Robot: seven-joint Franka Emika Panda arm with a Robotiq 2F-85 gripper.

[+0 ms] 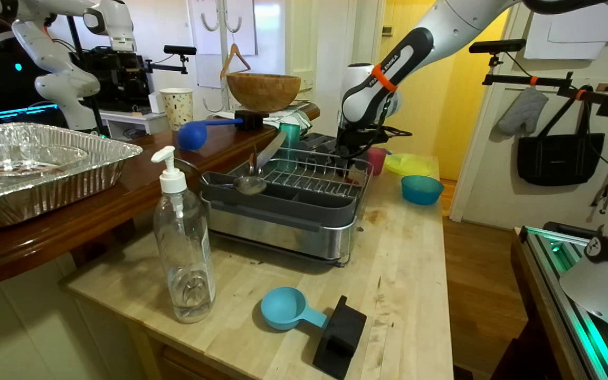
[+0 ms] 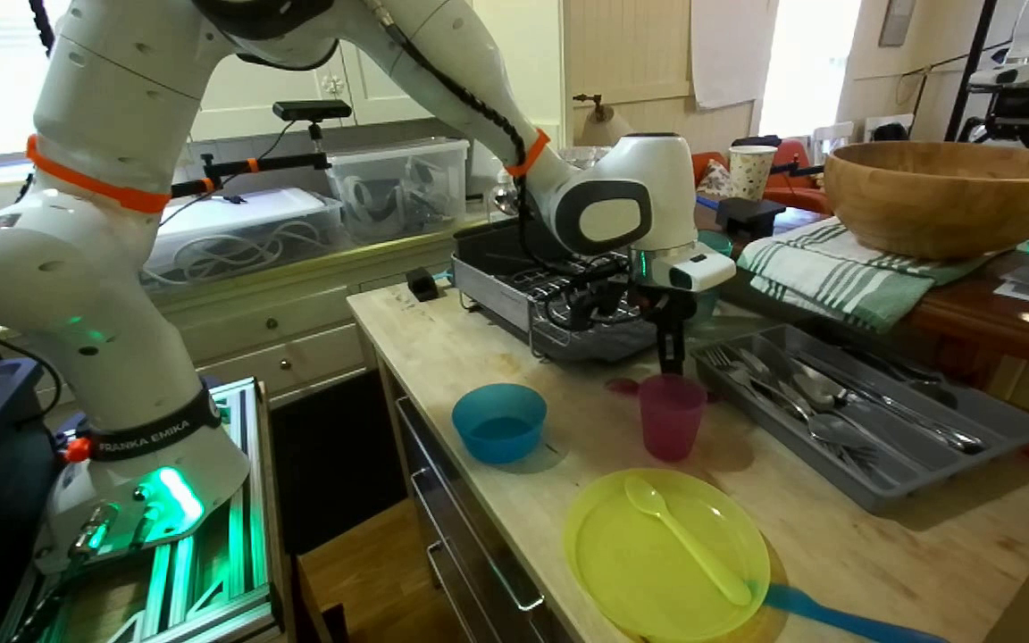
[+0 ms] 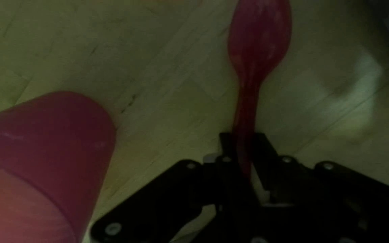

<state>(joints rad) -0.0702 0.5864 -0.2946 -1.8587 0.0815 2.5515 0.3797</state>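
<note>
Wrist view: fingers (image 3: 263, 152) clamped on the red spoon (image 3: 249, 81) by its handle, upper frame, right of centre, seemingly flat on the counter (image 3: 167, 87). Pink cup (image 3: 62, 141) lower left, apart. Step looks like securing the grip; next calls for a straight lift.

one red spoon (image 3: 260, 37), one pink cup (image 2: 671, 420), one blue bowl (image 2: 497, 446), one yellow plate (image 2: 608, 546), one yellow spoon (image 2: 691, 545)
</note>
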